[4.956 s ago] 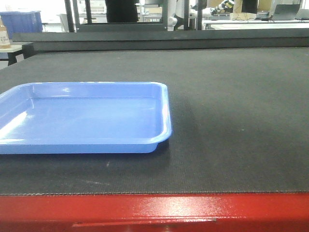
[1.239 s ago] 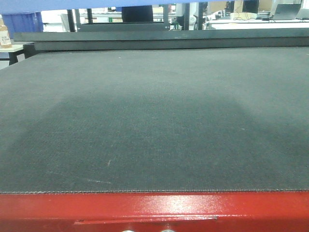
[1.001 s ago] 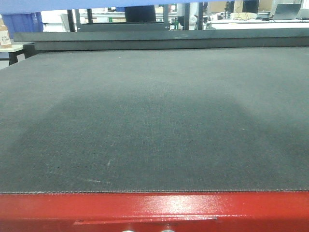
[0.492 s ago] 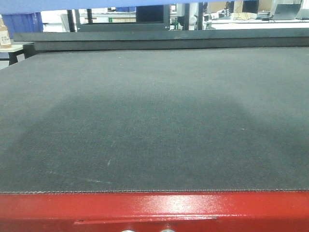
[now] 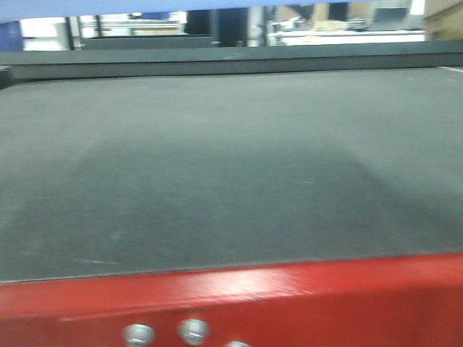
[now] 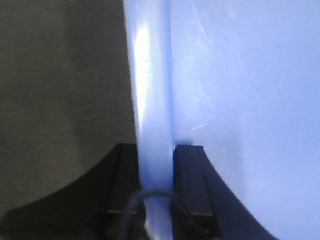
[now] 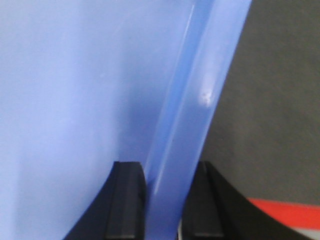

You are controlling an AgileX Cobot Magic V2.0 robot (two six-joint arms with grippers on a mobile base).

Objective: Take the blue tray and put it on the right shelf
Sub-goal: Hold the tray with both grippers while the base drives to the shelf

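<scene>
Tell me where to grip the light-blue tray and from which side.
Pinch the flared raised rim of the glossy light-blue plastic tray, likely from above, one finger inside, one outside; it is thin and upstanding, as the left tool and right tool do.

A workshop: red-framed matted table (image 5: 289, 289), cluttered workbenches (image 5: 347, 32) behind.

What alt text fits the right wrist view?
The right gripper pinches the raised rim of the light-blue tray between its two black fingers, and the tray's glossy surface fills the left of the picture. Right of the rim lies the dark mat, with a red strip in the bottom right corner.
</scene>
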